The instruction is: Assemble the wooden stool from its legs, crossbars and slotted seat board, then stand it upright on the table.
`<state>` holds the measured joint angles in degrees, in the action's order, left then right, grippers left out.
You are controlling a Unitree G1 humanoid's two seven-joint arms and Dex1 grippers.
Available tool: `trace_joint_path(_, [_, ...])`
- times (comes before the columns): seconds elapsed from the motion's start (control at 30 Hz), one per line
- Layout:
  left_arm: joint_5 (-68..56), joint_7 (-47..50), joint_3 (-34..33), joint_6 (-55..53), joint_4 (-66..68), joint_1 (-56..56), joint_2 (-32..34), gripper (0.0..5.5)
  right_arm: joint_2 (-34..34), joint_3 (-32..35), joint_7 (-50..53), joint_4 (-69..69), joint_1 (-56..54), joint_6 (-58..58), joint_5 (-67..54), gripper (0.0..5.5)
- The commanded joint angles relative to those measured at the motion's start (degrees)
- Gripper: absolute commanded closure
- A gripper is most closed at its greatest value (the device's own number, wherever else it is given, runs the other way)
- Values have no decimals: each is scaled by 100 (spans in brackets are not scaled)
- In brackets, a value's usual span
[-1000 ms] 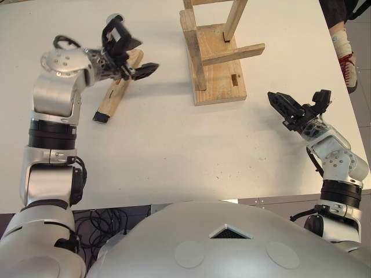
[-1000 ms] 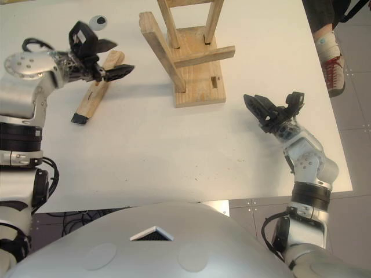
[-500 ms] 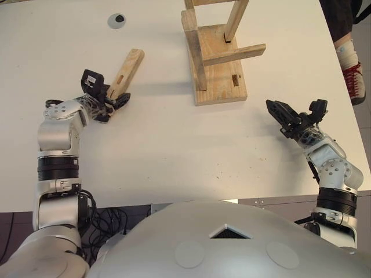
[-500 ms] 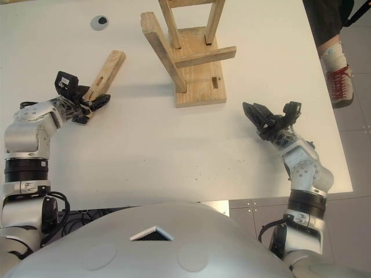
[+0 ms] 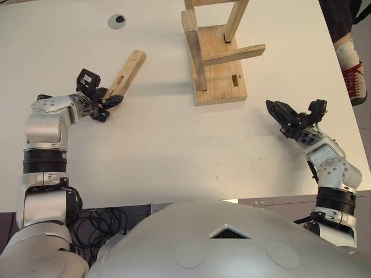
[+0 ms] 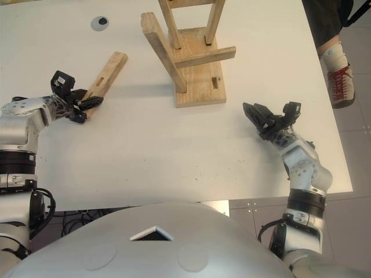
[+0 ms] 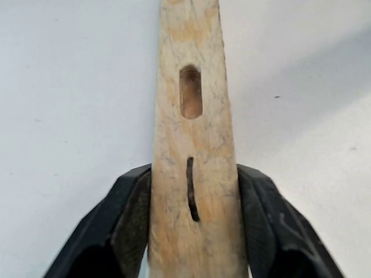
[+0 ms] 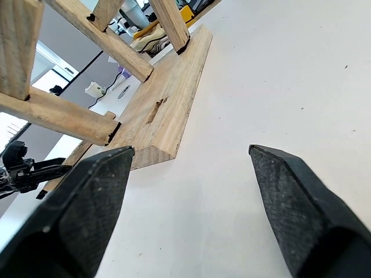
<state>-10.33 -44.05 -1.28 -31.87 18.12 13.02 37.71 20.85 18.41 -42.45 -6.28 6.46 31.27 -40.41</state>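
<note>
On the table (image 5: 174,150), left gripper (image 7: 194,179) pinches the loose leg (image 5: 128,68); right gripper (image 5: 294,109) spread.

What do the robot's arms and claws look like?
The left arm and right arm are shiny silver, made of chunky rounded pieces with black bands at the joints. A thin black cable loops by the left wrist. The left gripper and right gripper are black, each with two wedge-shaped fingers.

One loose leg (image 5: 124,74), one part-assembled stool (image 5: 219,69), one table (image 5: 174,150)
</note>
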Motion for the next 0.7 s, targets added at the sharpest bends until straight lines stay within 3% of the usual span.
trace_joint_path(0.03, [-555, 64, -655, 462, 257, 807, -332, 347, 202, 166, 90, 95, -210, 101, -37, 187])
trace_joint_path(0.2, [-2902, -1603, -1756, -592, 91, 2688, -154, 348, 999, 696, 61, 755, -1740, 721, -884, 187])
trace_joint_path(0.3, [-3419, -2542, -1487, -906, 177, 3722, -227, 348, 837, 518, 240, 783, -3687, 958, -1550, 187])
trace_joint_path(0.4, [-3267, -3015, -958, -625, 540, 4476, -793, 348, 343, 22, 197, 835, -4697, 1264, -2010, 187])
trace_joint_path(0.57, [-2815, -3402, -459, 99, 1243, 4968, -1455, 348, -586, -396, 380, 576, -5338, 1121, -2184, 187])
trace_joint_path(0.7, [-2742, -3548, -409, 106, 1347, 5011, -1562, 348, -767, -394, 468, 528, -5461, 1137, -2210, 187])
